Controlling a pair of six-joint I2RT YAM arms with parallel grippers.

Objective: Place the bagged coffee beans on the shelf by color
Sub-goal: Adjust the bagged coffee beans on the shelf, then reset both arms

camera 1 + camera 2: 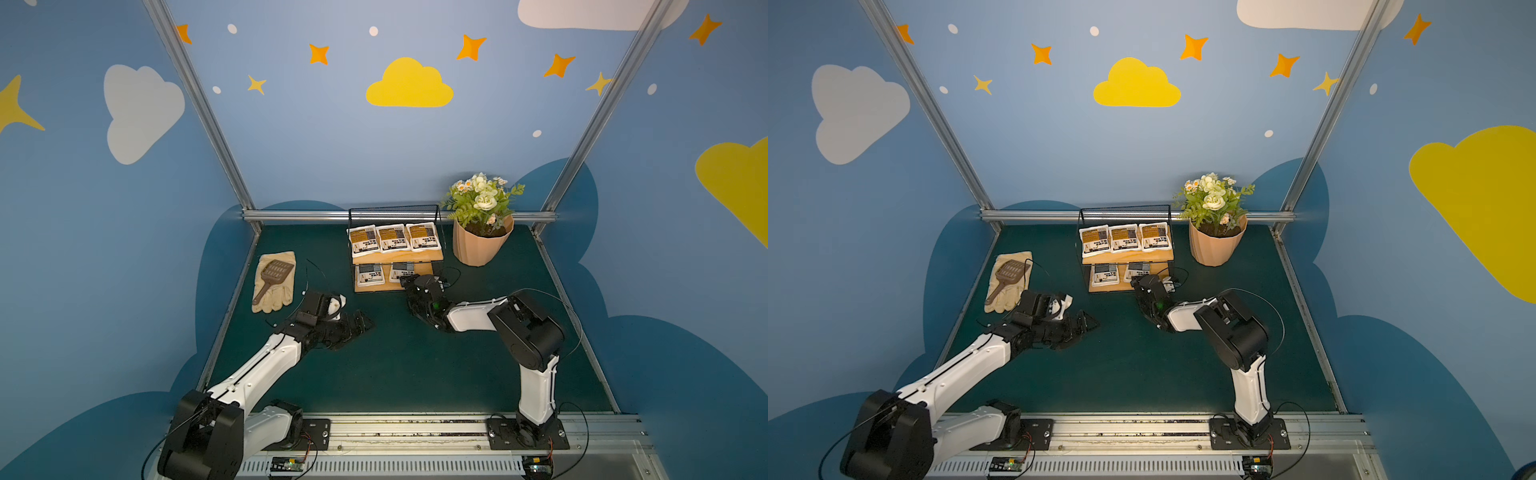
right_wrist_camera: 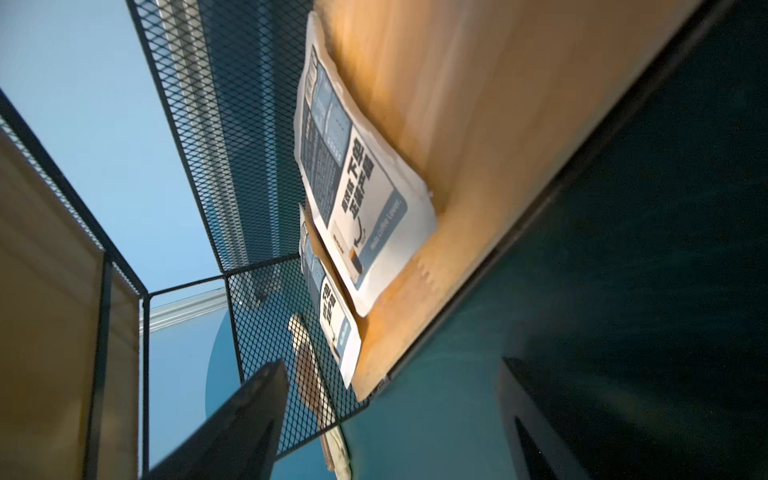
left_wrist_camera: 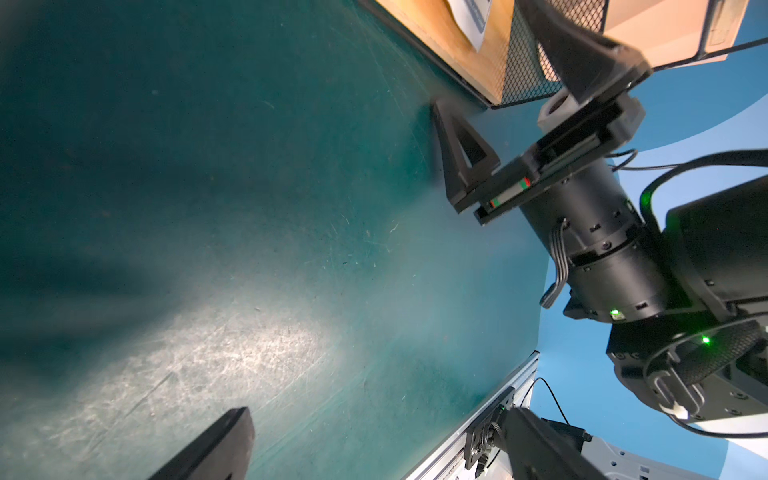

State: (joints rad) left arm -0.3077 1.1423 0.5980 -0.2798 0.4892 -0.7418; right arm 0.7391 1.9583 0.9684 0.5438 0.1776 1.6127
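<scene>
When a clock face is laid on the dark green table (image 1: 395,374) with 12 at the far wall, the shelf (image 1: 395,214) is found at 12 o'clock, its black mesh frame carrying two wooden boards. A terracotta flower pot (image 1: 480,247) is seen just beside it at 1 o'clock. A cream glove (image 1: 282,297) is laid at 10 o'clock with a brown slotted scoop (image 1: 275,270) on top of it. All five bagged coffee beans (image 1: 422,236) are placed on the shelf: three yellow-brown pouches (image 1: 392,237) are lined up side by side on the upper board (image 1: 397,258), and two grey-blue pouches (image 1: 370,275) are set on the lower board (image 1: 382,287). On one of the grey-blue pouches (image 2: 365,199), bold dark Chinese characters are shown in the right wrist view, too blurred to be read with certainty, beside a smaller line that seems to read "Hello coffee Lovers". The right gripper (image 2: 390,370) is placed at the lower board's front corner at the 3 o'clock end, its fingers (image 2: 249,419) spread wide, and nothing is gripped between them. The left gripper (image 1: 358,326) is poised low over the table near the centre, toward 9 o'clock and well apart from the shelf; its fingers are parted and nothing is held.
</scene>
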